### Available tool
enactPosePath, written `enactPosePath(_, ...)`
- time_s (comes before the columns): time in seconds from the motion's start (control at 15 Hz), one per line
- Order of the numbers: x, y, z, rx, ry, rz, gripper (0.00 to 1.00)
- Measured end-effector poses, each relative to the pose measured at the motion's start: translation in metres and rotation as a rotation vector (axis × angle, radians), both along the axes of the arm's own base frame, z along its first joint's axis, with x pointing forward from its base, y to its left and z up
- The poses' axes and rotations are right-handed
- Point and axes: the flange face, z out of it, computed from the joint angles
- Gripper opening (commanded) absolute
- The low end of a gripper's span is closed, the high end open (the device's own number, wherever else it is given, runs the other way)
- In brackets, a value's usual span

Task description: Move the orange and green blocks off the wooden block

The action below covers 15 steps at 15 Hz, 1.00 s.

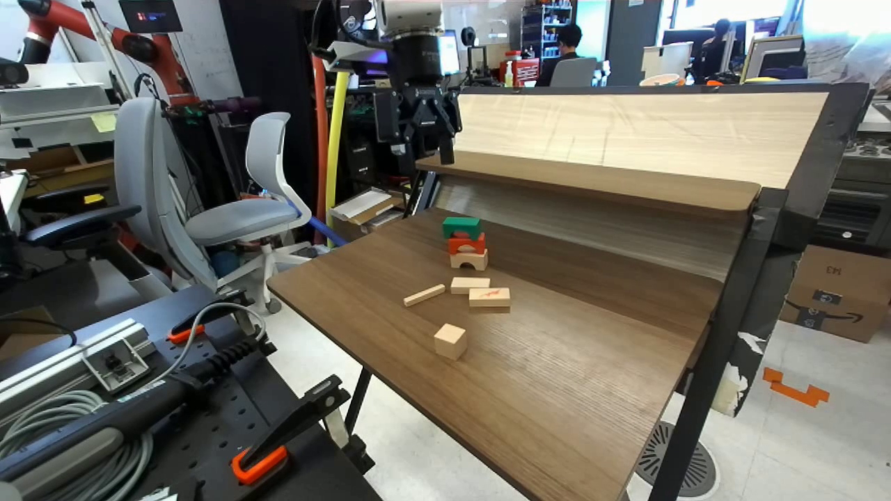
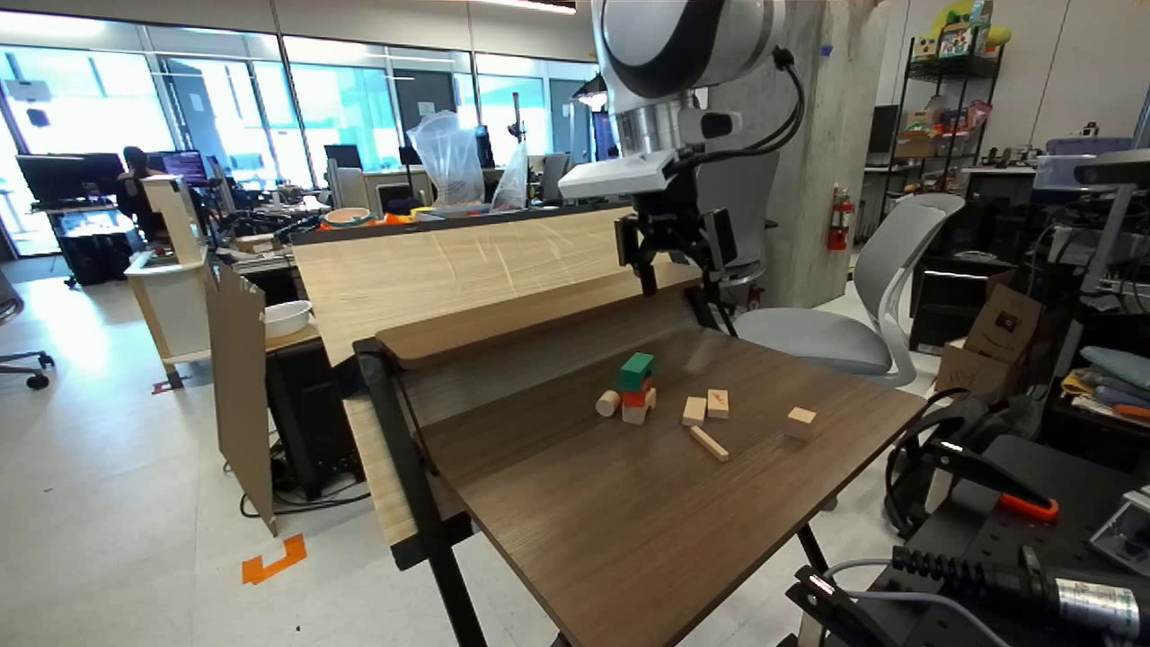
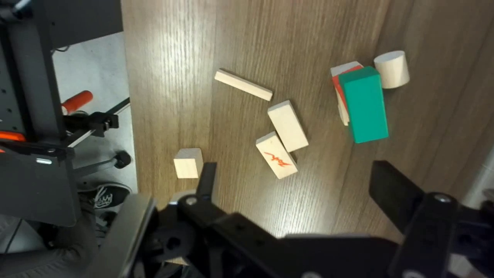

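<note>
1. The green block sits uppermost of three pieces piled on the brown table; in an exterior view its long axis runs left to right; in the wrist view it runs nearly top to bottom, the lower end leaning a little right.
2. The orange block lies directly beneath it — sandwiched, its long axis close in direction to the green one's; from the wrist only a red strip shows, along the green block's left and upper edges.
3. The wooden block is the bottom piece and bears both coloured ones; in an exterior view its arched opening faces the viewer, its long axis again left to right.
4. The gripper hangs above the table, pointing down, well apart from these blocks; its jaws stand wide apart.
5. Red handwriting marks a flat wooden block — too loose to read for sure; a cardboard box carries a black curved arrow and a short mark I cannot read with certainty.
</note>
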Motion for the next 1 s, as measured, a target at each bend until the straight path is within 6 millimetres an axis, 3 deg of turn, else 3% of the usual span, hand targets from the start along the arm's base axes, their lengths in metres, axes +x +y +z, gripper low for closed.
enactPosePath(0.27, 0.016, -0.008, -0.014, 0.021, 0.145, 0.012, 1.00)
enactPosePath(0.53, 0.041, -0.003, -0.031, -0.007, 0.143, 0.014, 1.00)
enactPosePath(0.8, 0.056, 0.021, -0.027, -0.035, 0.106, 0.051, 1.00)
enactPosePath(1.0, 0.058, 0.022, -0.025, -0.042, 0.099, 0.055, 1.00)
